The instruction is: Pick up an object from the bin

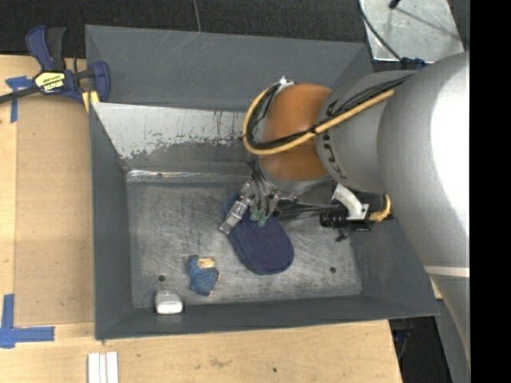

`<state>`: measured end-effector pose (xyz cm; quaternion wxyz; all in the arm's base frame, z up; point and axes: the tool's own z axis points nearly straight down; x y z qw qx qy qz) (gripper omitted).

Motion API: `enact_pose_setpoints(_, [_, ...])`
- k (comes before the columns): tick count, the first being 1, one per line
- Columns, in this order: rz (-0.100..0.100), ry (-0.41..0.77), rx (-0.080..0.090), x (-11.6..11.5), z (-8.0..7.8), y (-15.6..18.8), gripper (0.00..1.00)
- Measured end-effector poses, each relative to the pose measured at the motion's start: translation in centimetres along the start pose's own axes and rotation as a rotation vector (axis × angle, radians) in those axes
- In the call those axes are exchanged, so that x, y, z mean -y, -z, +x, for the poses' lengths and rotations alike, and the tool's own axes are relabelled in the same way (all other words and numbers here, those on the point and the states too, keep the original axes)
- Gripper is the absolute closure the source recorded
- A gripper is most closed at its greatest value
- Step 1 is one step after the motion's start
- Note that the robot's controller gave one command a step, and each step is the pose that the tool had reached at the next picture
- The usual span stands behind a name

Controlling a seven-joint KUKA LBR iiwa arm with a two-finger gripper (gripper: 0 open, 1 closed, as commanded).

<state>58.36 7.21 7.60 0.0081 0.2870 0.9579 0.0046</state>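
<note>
Grey bin [112, 238] is holding a dark blue oval cloth [265, 250] near its middle, with the claw [251, 208] hanging over the cloth's far edge, its open or closed state impossible to tell.

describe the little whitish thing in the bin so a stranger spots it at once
Find the grey bin and look at its floor's lower left corner in the view. A small whitish block lies there, paler than the crumpled blue lump beside it.
</note>
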Motion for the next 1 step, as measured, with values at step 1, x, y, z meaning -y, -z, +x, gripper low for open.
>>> enact_pose_setpoints(1, [0.007, -0.120, -0.004, -1.18, -0.91, 18.83, 1.00])
